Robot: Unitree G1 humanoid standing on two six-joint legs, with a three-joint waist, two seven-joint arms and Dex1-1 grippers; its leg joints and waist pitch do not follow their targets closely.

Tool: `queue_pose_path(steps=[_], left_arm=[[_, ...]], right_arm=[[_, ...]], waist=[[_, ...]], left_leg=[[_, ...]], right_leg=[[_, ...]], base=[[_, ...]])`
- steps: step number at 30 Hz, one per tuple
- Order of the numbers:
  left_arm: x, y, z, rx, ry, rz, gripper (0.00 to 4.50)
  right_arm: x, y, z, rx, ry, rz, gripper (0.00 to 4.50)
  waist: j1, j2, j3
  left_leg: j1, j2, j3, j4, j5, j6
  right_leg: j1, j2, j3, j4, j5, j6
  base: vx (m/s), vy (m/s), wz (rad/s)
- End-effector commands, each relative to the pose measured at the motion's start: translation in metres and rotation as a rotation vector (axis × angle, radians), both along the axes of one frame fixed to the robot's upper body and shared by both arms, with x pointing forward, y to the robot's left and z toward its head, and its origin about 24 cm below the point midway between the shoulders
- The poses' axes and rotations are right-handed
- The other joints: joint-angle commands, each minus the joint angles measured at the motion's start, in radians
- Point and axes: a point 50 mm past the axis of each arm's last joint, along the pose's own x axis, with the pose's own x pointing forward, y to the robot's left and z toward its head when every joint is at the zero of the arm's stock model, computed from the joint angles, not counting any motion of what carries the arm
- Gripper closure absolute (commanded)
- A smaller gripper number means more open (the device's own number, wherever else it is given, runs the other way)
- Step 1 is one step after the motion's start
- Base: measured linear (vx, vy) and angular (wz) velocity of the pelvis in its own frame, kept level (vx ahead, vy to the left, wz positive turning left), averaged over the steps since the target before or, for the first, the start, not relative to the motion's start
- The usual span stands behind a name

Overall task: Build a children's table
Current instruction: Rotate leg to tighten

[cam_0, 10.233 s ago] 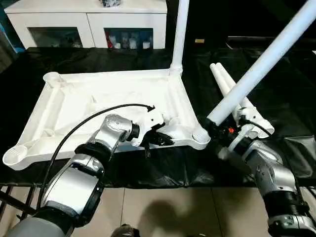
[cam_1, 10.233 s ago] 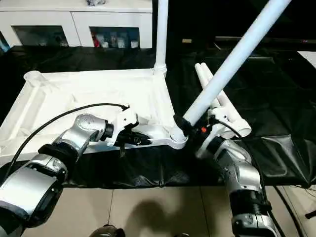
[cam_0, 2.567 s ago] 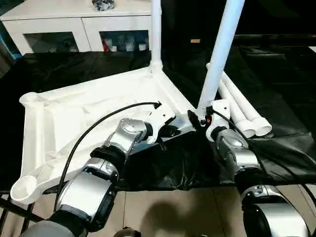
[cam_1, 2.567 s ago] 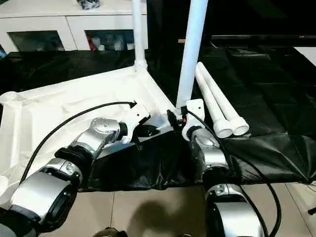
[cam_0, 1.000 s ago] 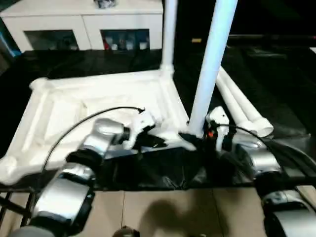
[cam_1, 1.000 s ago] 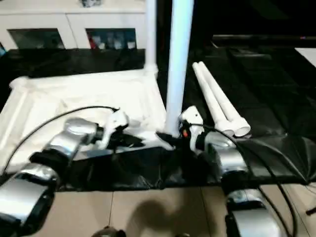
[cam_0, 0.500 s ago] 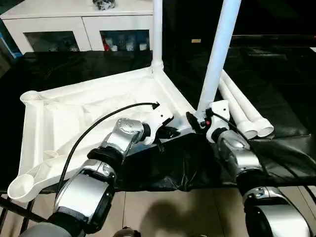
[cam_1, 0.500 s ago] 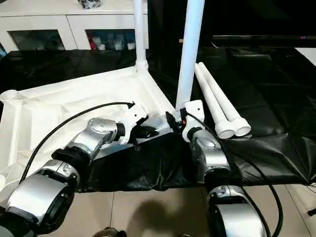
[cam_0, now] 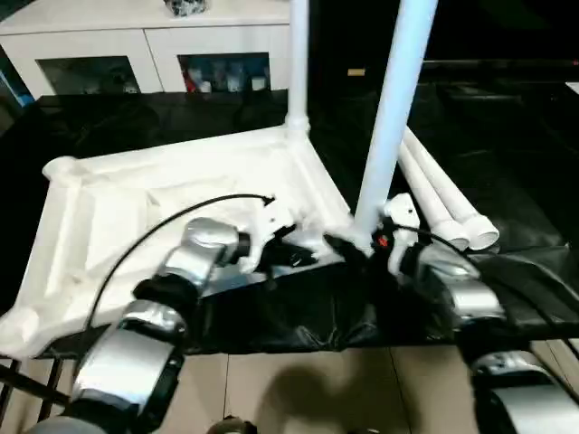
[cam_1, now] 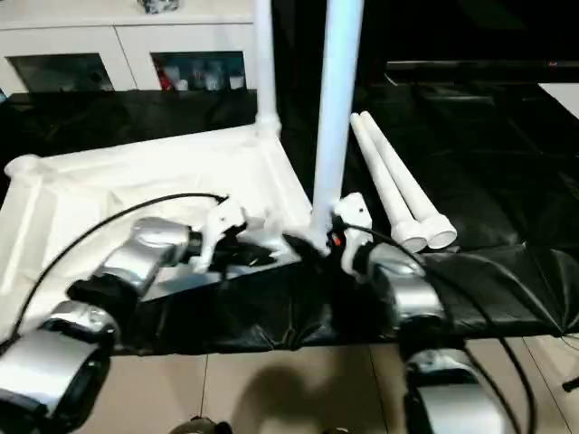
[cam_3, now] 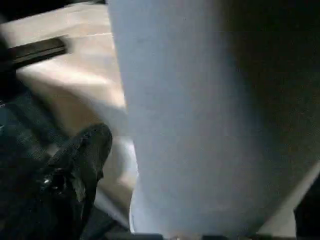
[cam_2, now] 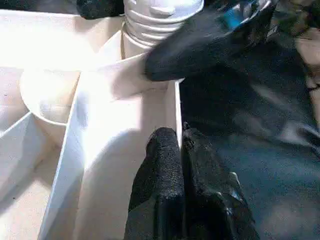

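The children's table lies upside down, its white ribbed top (cam_0: 163, 194) on black cloth. One leg (cam_0: 298, 54) stands upright in the far right corner socket. A second leg (cam_0: 393, 99) stands in the near right socket. My left gripper (cam_2: 180, 145) is shut on the top's front rim (cam_2: 176, 107), just left of that socket. My right gripper (cam_0: 357, 244) is at the base of the near leg, its jaws open around it. One finger (cam_3: 85, 155) stands a little off the tube. Two loose legs (cam_0: 443, 194) lie side by side to the right.
A white glass-door cabinet (cam_0: 118, 45) stands behind the work area. The black cloth (cam_0: 507, 136) covers the surface to the right and hangs over the front edge, with tiled floor (cam_0: 298, 389) below.
My right gripper's fingers have spread away from the near leg, which stays upright in its socket. The left gripper keeps its pinch on the rim. The camera has shifted slightly.
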Motion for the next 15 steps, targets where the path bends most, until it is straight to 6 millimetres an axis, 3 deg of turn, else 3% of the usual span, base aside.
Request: queue_pose_path(steps=[1, 6, 7, 15], left_arm=[[-0.007, -0.017, 0.01, -0.065, -0.013, -0.169, 4.5], [-0.011, -0.003, 0.011, -0.04, 0.031, -0.253, 4.5], [-0.011, -0.003, 0.011, -0.039, 0.032, -0.255, 4.5], [-0.015, 0.008, 0.011, -0.011, 0.068, -0.314, 4.5]], right_arm=[[-0.007, 0.014, -0.001, -0.007, 0.039, 0.154, 0.05], [-0.016, 0.006, 0.005, -0.056, 0.095, 0.353, 0.05], [-0.016, 0.006, 0.005, -0.058, 0.097, 0.358, 0.33], [-0.021, 0.003, 0.004, -0.119, 0.14, 0.477, 0.91]], waist=[[0.004, -0.016, -0.068], [0.013, -0.017, -0.068], [0.016, -0.016, -0.069], [0.026, -0.019, -0.068]], left_leg=[[0.022, 0.065, -0.029, -0.069, -0.256, 0.091], [0.025, 0.068, -0.029, -0.07, -0.261, 0.078], [0.026, 0.069, -0.03, -0.071, -0.256, 0.075], [0.028, 0.07, -0.03, -0.072, -0.255, 0.062]], right_leg=[[0.046, -0.071, 0.041, -0.071, -0.256, -0.263], [0.043, -0.073, 0.044, -0.069, -0.26, -0.267], [0.043, -0.074, 0.044, -0.068, -0.252, -0.269], [0.041, -0.076, 0.044, -0.067, -0.254, -0.272]], base=[[0.0, 0.0, 0.0], [0.0, 0.0, 0.0], [0.0, 0.0, 0.0], [0.0, 0.0, 0.0]])
